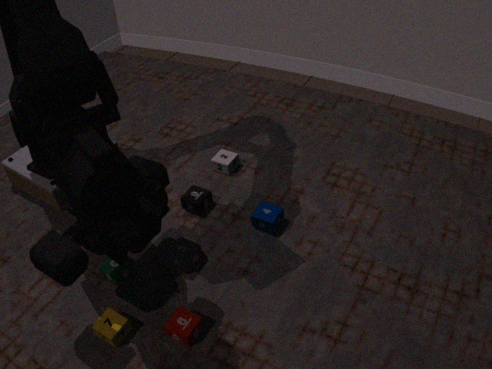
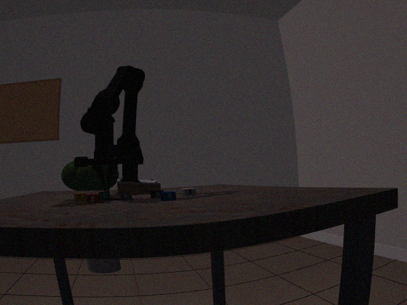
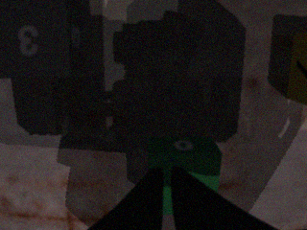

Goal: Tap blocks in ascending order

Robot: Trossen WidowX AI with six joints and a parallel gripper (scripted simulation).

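Note:
The green block marked 0 (image 1: 108,267) (image 3: 189,155) (image 2: 104,196) sits at the front left of the table. My gripper (image 3: 166,176) is down right at it. The fingers are closed to a thin slit and only a sliver of green shows between them. The block's top lies just beyond the tips. In the top view the dark arm hides the fingertips. The grey 3 block (image 3: 30,43) lies in shadow. The white 2 block (image 1: 224,161), a black block (image 1: 196,199), the blue 4 block (image 1: 267,216), the yellow 7 block (image 1: 111,326) (image 3: 295,62) and a red block (image 1: 183,324) stand apart.
The arm's pale base plate (image 1: 18,167) is at the left edge. A large green round object (image 2: 82,177) sits behind the arm. The table's front edge (image 2: 203,236) curves below the blocks.

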